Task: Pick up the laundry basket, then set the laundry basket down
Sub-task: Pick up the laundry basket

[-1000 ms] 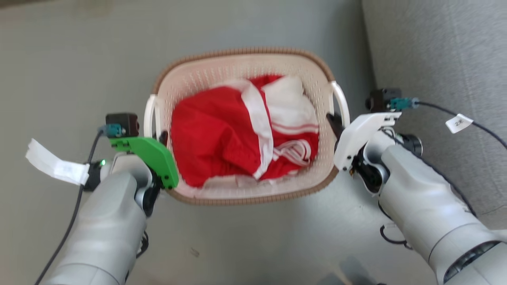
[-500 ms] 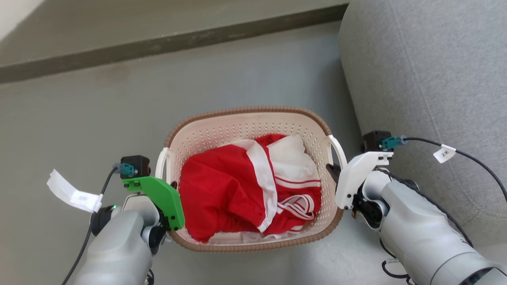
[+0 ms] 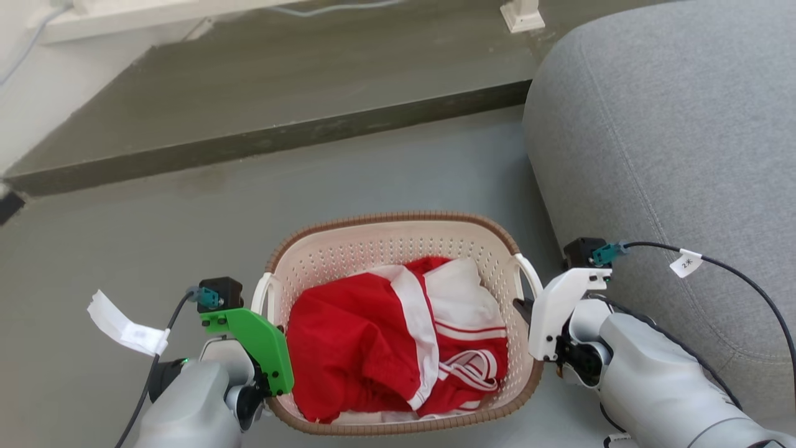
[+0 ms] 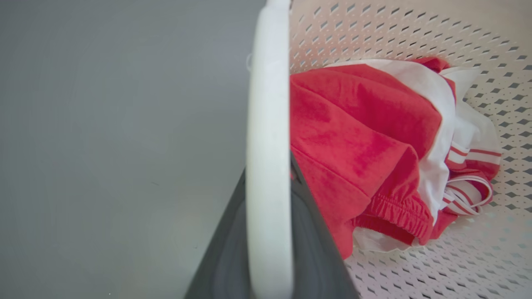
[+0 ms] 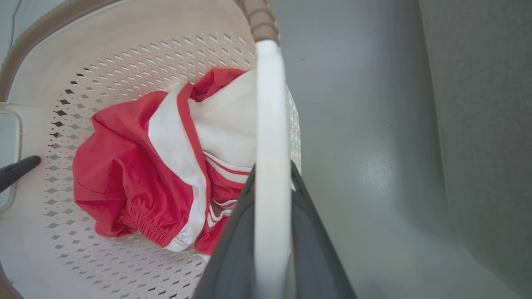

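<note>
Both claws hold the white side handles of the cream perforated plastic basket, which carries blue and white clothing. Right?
No: the head view shows red and white clothing, not blue. The left claw and right claw do hold the handles of the cream perforated plastic basket.

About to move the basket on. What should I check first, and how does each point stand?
1. Left gripper on left handle: ok, fingers either side of it.
2. Right gripper on right handle: ok, same.
3. Clothes inside basket: ok, none hanging over.
4. Basket off the floor: cannot tell.
5. Right arm clear of sofa: cannot tell, close beside it.
</note>
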